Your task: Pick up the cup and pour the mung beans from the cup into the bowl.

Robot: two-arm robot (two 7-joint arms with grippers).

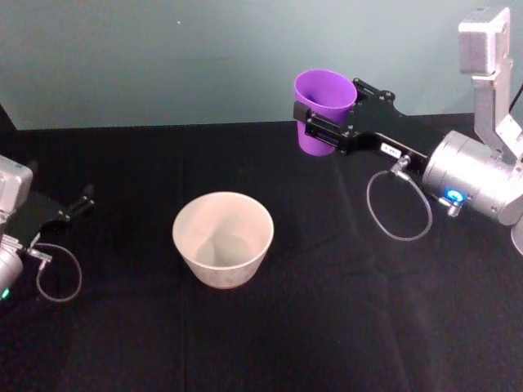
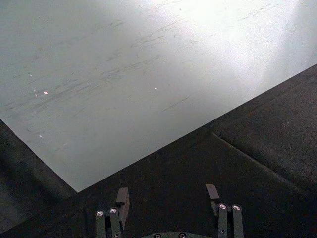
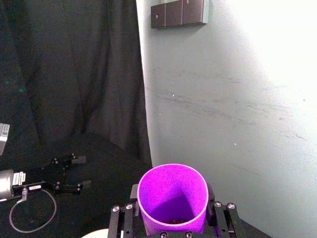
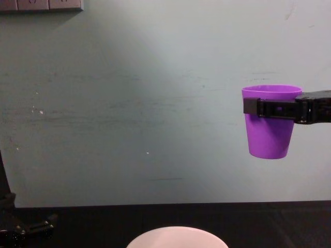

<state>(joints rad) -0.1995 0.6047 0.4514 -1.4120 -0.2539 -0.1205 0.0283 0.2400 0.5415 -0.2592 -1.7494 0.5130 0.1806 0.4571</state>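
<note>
Well left of the bowl (image 1: 222,276), low on the black counter (image 1: 368,327): left claw (image 1: 75,208), parked, released, fingers (image 2: 122,201) spread with nothing between. No part in the work at this moment.

Centre: bowl upright on the counter, pale rim, inside looking bare from the head view, no beans seen in it. From the chest view, just the bowl rim (image 4: 178,231) at the lower edge.

Right of the bowl and farther back, lifted well clear of the counter: cup (image 1: 325,94), purple, upright, no tilt. Clenched around its upper wall just under the rim: right claw (image 1: 315,124), one finger each side, reaching in from the right. Same from the chest view: cup (image 4: 269,137) hanging level, high above and right of the bowl, not over it. Down the right wrist view: a few dark specks at the cup's bottom, likely the mung beans, too small to be sure.

Progress, as a judgement: pick-up done, lift done. Left to do: carry leftward and nearer the robot until over the bowl, then tip toward it and empty. Pour not yet begun. Roughly a third through.
</note>
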